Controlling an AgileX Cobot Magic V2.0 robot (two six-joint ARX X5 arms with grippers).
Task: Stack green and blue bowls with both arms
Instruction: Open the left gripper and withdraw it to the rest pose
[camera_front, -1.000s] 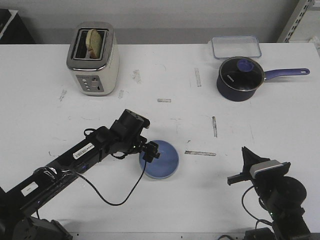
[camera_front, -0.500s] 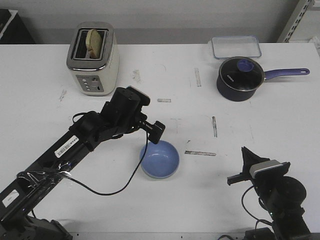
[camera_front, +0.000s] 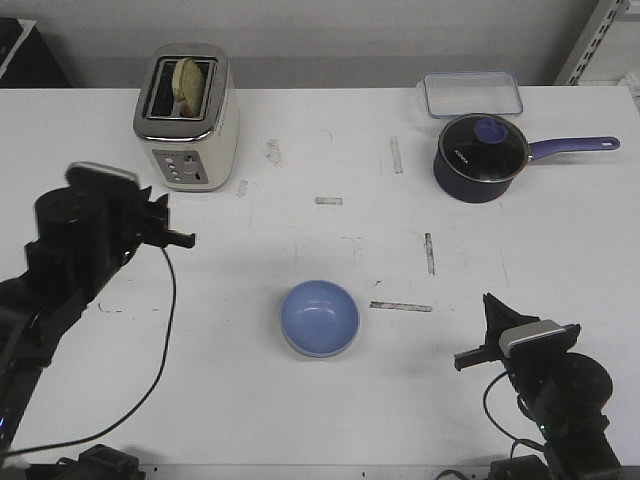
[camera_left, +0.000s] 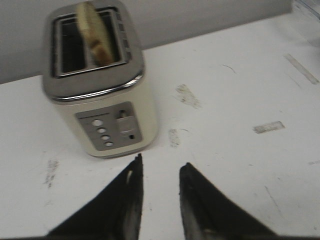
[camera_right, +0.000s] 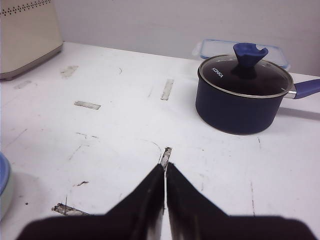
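The left arm has pulled away from the bowls, swinging back to the left side of the table; its gripper (camera_left: 159, 200) now hangs empty with jaws parted, in front of the toaster (camera_front: 186, 115) with a slice of bread in its slot. At centre, nearer the robot, the blue bowl (camera_front: 319, 317) sits upright, pale periwinkle and smooth, with a pale green rim showing beneath it in the right wrist view, so the stack looks done. What seems left is simply retreating clear. The right gripper (camera_right: 164, 187) rests closed and empty at near right, the lidded navy saucepan (camera_front: 481, 157) far beyond it.
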